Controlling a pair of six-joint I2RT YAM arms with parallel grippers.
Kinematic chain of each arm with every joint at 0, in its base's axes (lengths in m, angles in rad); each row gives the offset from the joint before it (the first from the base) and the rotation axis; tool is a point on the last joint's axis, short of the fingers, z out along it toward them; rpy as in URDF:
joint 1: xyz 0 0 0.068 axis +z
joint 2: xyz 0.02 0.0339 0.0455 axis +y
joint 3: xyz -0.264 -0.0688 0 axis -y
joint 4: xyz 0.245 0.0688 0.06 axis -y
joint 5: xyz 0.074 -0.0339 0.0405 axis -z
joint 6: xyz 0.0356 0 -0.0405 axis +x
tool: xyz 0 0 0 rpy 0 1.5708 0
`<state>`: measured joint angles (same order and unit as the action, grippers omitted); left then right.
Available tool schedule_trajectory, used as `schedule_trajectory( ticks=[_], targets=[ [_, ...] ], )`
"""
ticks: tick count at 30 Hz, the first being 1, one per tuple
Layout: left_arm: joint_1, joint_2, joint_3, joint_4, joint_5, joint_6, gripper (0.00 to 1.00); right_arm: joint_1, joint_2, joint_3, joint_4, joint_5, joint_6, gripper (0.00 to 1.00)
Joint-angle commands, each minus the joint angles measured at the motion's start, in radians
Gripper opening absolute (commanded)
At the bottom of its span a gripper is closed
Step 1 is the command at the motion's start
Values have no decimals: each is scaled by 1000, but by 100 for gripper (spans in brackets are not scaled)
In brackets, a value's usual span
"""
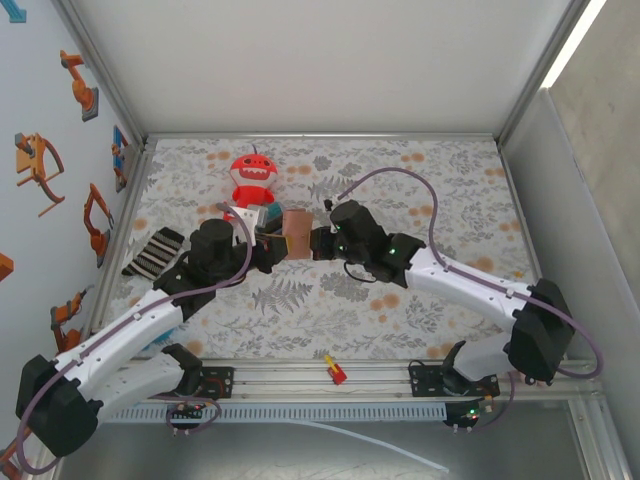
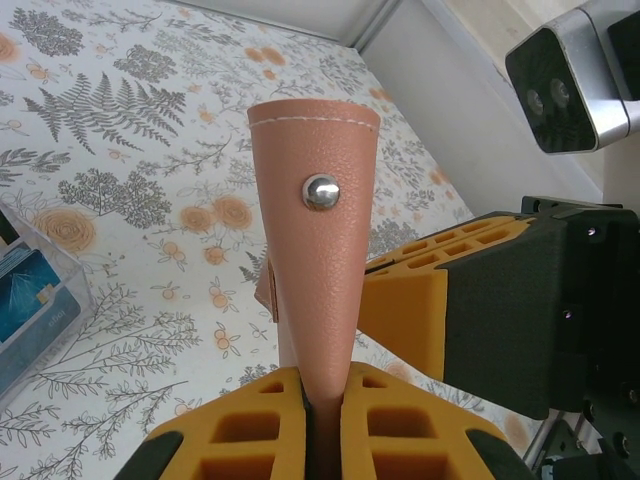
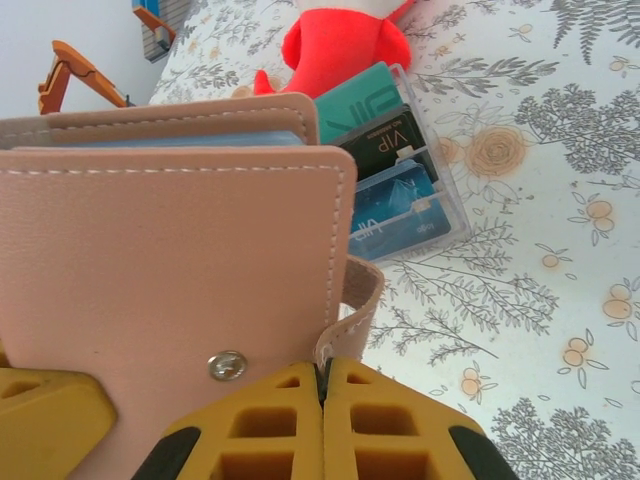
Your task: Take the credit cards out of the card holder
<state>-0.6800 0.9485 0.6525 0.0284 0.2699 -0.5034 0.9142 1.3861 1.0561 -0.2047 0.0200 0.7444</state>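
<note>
Aloft, card holder (image 1: 296, 236): tan pebbled leatherette, white stitching, round metal snap (image 2: 321, 191), over the floral-print counter (image 1: 400, 300).
Left fingers (image 2: 255, 435): yellow gridded pads pinching its folded edge.
Right fingers (image 3: 390, 430): pinching its strap tab.

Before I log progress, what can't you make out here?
- Right wrist view: cards inside the card holder, all but a blue edge hidden by its cover.
- Left wrist view: the holder's lower end, pinched between the left fingers.
- Right wrist view: red plush toy, cropped by the top edge.
- Left wrist view: clear card box, cut off at the left edge.
</note>
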Motion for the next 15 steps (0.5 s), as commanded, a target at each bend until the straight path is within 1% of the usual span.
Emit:
schedule_trajectory(
  ticks=[1,6,7,8,11,15],
  targets=[
    [12,-41,7,71,47,-15,0,2,-48,-23,-16,41,-27,0],
    [57,-63,-23,136,126,-63,0,-4,-110,-57,-8,37,-72,0],
    [66,-65,-29,152,147,-76,0,-7,-123,-69,1,30,-82,2],
    [73,-66,-34,164,165,-84,0,-11,-141,-82,14,23,-87,4],
    [91,-57,-40,209,240,-117,0,-34,-192,-134,79,-34,-107,14],
    [107,-34,-44,285,355,-168,0,-67,-254,-204,192,-151,-142,27]
  ],
)
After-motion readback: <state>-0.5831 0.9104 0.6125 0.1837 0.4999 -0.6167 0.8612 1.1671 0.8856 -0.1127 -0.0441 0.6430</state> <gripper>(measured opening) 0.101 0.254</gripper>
